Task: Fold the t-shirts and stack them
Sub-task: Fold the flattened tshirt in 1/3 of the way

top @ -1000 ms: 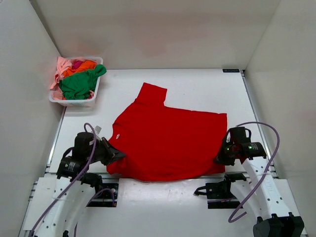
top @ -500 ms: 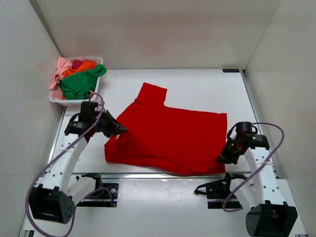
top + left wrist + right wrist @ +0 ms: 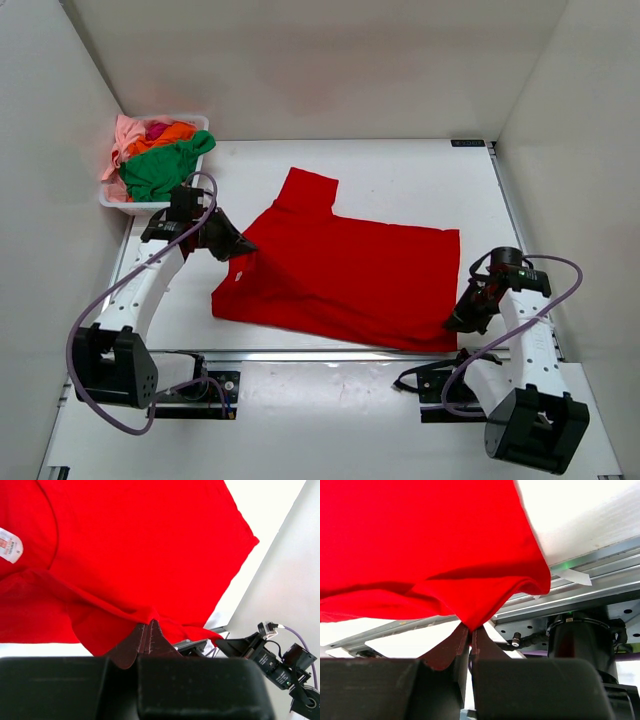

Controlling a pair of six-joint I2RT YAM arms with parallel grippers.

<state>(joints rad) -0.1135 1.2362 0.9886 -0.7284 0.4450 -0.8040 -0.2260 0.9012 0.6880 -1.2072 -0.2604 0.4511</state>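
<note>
A bright red t-shirt (image 3: 340,275) lies spread on the white table, one sleeve pointing to the back. My left gripper (image 3: 243,246) is shut on the red t-shirt (image 3: 140,555) at its left shoulder edge, lifting a fold of cloth. At the shirt's near right corner my right gripper (image 3: 455,322) is shut on the red t-shirt (image 3: 420,545), whose cloth drapes down into the closed jaws. Other t-shirts, green (image 3: 160,170), orange (image 3: 165,135) and pink (image 3: 125,135), are piled in the basket at the back left.
A white plastic basket (image 3: 160,208) stands at the table's back left corner, close behind my left arm. White walls enclose the table on three sides. A metal rail (image 3: 330,355) runs along the near edge.
My left gripper has carried the shirt's left edge from the near rail up towards the back. The shirt's near hem has shifted back from the rail. My right gripper has moved slightly to the right.
</note>
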